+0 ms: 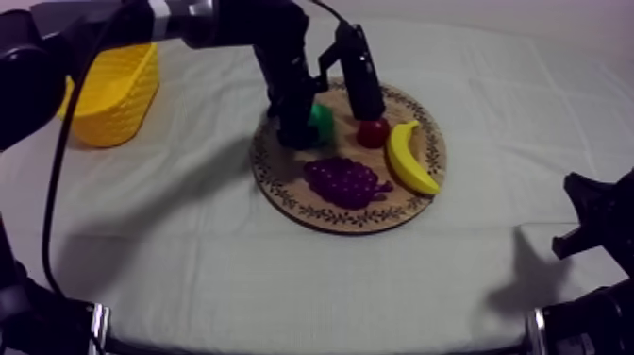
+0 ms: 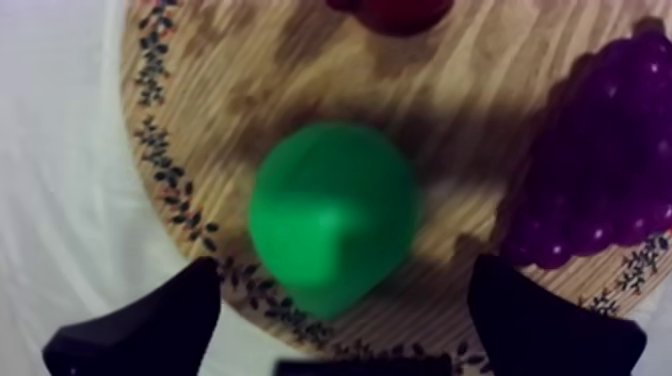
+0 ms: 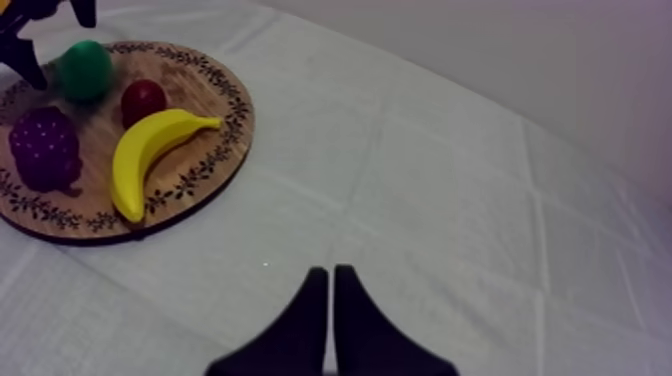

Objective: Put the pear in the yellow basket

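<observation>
While right tool [image 3: 331,272] hangs well above the table, left tool [image 2: 342,264] (fingers [image 2: 150,320] spread) overhangs pear [image 2: 333,225].

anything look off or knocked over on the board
Nothing stands out: the pear, grapes, banana and small red fruit all lie on the board, and the basket stands upright apart from it.

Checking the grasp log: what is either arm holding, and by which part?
Nothing is held. The left jaws stand open either side of the pear; the right jaws are shut on nothing.
</observation>
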Controlling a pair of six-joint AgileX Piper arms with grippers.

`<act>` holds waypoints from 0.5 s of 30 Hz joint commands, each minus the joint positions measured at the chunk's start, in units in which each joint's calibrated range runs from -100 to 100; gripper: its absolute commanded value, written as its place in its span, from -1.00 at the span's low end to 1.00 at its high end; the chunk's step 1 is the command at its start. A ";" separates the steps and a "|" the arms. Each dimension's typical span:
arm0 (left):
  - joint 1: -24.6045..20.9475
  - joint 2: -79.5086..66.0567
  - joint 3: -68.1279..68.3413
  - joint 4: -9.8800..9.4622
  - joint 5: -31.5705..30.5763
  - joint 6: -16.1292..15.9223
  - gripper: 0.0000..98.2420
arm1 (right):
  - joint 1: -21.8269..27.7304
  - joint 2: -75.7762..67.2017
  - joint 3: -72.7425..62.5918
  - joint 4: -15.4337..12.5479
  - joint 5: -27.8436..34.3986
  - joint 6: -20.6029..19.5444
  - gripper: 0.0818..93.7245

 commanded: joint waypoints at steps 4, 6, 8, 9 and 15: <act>0.22 3.27 -4.53 0.20 1.64 -0.32 0.89 | -0.01 -0.01 -0.01 0.00 0.00 0.01 -0.99; 0.27 4.16 -5.49 0.25 1.84 -0.36 0.87 | -0.01 -0.01 -0.01 0.00 0.00 0.01 -0.99; 0.30 5.11 -6.45 0.28 1.99 -0.40 0.82 | -0.01 -0.01 -0.01 0.00 0.00 0.01 -0.99; 0.30 5.60 -6.97 0.27 2.12 -0.45 0.80 | -0.01 -0.01 -0.01 0.00 0.00 0.01 -0.99; 0.22 8.51 -10.10 0.11 3.67 -0.41 0.71 | -0.01 -0.01 -0.01 0.00 0.00 0.01 -0.99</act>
